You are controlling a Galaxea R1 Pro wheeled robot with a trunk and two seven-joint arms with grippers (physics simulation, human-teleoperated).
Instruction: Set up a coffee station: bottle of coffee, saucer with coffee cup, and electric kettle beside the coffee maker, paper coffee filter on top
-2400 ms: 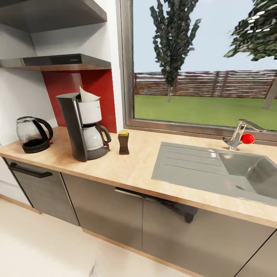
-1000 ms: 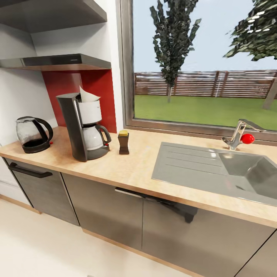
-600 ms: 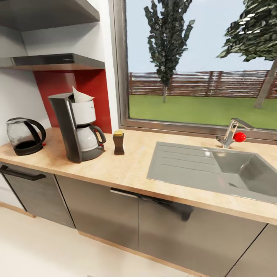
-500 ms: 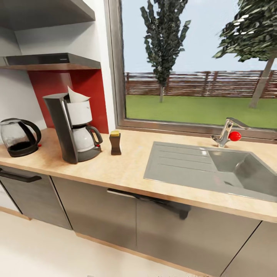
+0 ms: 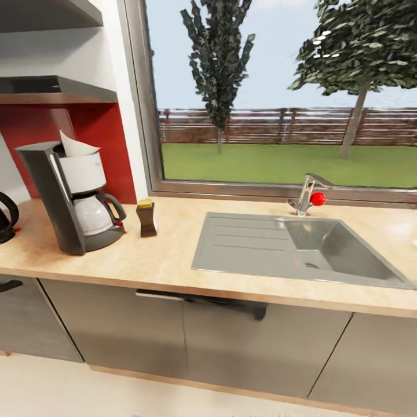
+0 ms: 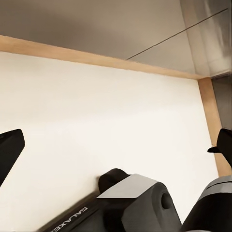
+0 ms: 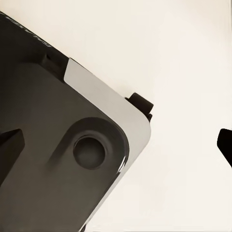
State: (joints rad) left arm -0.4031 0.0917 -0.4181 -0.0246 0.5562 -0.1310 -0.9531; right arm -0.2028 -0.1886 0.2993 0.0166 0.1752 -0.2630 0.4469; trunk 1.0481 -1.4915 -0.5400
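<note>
Pale cream flooring (image 6: 96, 125) lies directly under both arms. In the left wrist view, the left gripper (image 6: 116, 150) hangs over this floor with its dark fingertips (image 6: 9, 150) spread wide and nothing between them; the robot's dark base (image 6: 135, 208) sits below it, and a wooden plinth strip (image 6: 72, 55) with grey cabinet fronts (image 6: 96, 24) runs beyond. In the right wrist view, the right gripper (image 7: 121, 145) is likewise wide apart and empty, above the floor and a dark and silver part of the robot body (image 7: 58, 145).

Ahead of the grippers, in the head view, grey base cabinets (image 5: 243, 341) carry a light wood countertop (image 5: 150, 260). A steel sink (image 5: 289, 246) with drainboard is set into the counter on the right, with a tap (image 5: 307, 194) bearing a red knob behind it.

On the counter to the left stands the coffee maker (image 5: 69, 202), with the paper coffee filter (image 5: 75, 146) on top. The bottle of coffee (image 5: 146, 218) stands just beside it, apart from it. The electric kettle (image 5: 6, 217) is cut off by the frame edge, near the coffee maker's other side.

Behind them are a red backsplash (image 5: 98, 139) and grey shelves (image 5: 52, 90). A large window (image 5: 278, 98) shows lawn, fence and trees.
</note>
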